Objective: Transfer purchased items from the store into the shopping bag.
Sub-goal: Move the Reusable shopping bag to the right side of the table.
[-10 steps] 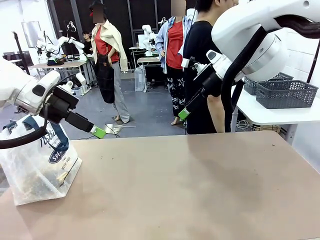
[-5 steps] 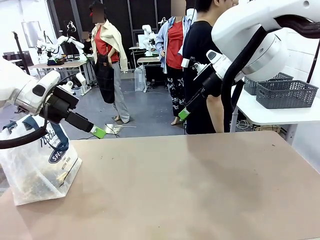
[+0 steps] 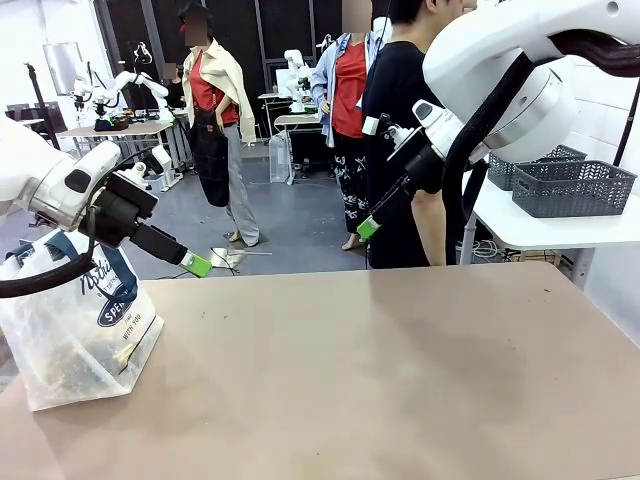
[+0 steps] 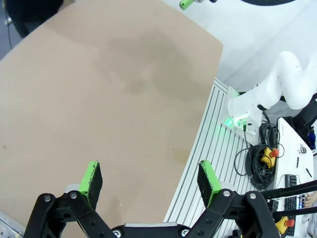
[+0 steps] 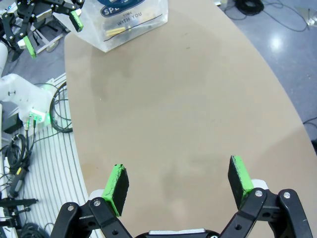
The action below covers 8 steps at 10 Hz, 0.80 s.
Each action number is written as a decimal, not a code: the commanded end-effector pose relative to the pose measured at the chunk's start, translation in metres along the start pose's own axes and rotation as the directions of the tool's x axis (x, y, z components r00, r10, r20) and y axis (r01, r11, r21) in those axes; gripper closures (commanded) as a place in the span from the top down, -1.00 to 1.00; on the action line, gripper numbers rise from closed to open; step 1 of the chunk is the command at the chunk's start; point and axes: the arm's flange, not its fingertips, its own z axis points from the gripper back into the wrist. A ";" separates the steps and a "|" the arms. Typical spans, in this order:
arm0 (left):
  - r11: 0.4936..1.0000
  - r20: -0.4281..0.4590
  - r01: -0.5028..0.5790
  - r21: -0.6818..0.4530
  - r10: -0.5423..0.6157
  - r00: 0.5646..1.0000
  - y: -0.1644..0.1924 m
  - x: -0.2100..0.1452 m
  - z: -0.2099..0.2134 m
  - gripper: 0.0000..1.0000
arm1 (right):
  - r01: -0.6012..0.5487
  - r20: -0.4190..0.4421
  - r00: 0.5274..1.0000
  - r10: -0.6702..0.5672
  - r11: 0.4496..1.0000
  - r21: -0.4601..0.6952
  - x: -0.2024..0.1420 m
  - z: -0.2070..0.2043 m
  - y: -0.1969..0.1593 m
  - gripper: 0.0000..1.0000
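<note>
Front view: I've parked both arms high, left gripper (image 4: pixel 148 181) and right gripper (image 5: pixel 179 184) spread wide and empty, above the table (image 3: pixel 380 370) where the shopping bag (image 3: pixel 75 320) waits for goods.

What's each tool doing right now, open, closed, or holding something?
Left tool: open, holding nothing, raised above the tan table.
Right tool: open, holding nothing, raised above the same table.

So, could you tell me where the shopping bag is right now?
In the front view the bag stands on the table's left edge, just below the left gripper.
</note>
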 end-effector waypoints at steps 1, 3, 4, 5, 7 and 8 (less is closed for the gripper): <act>1.000 0.020 0.002 -0.014 -0.002 1.000 -0.001 0.000 0.000 1.00 | 0.006 -0.001 1.000 -0.006 1.000 0.005 -0.001 0.000 0.000 1.00; 1.000 0.020 0.002 -0.014 -0.002 1.000 -0.001 0.000 0.000 1.00 | 0.006 -0.001 1.000 -0.006 1.000 0.005 -0.001 0.000 0.000 1.00; 1.000 0.020 0.002 -0.014 -0.002 1.000 -0.001 0.000 0.000 1.00 | 0.006 -0.001 1.000 -0.006 1.000 0.005 -0.001 0.000 0.000 1.00; 1.000 0.020 0.002 -0.014 -0.002 1.000 -0.001 0.000 0.000 1.00 | 0.006 -0.001 1.000 -0.006 1.000 0.005 -0.001 0.000 0.000 1.00; 1.000 0.020 0.002 -0.014 -0.002 1.000 -0.001 0.000 0.000 1.00 | 0.006 -0.001 1.000 -0.006 1.000 0.005 -0.001 0.000 0.000 1.00; 1.000 0.020 0.002 -0.014 -0.002 1.000 -0.001 0.000 0.000 1.00 | 0.006 -0.001 1.000 -0.006 1.000 0.005 -0.001 0.000 0.000 1.00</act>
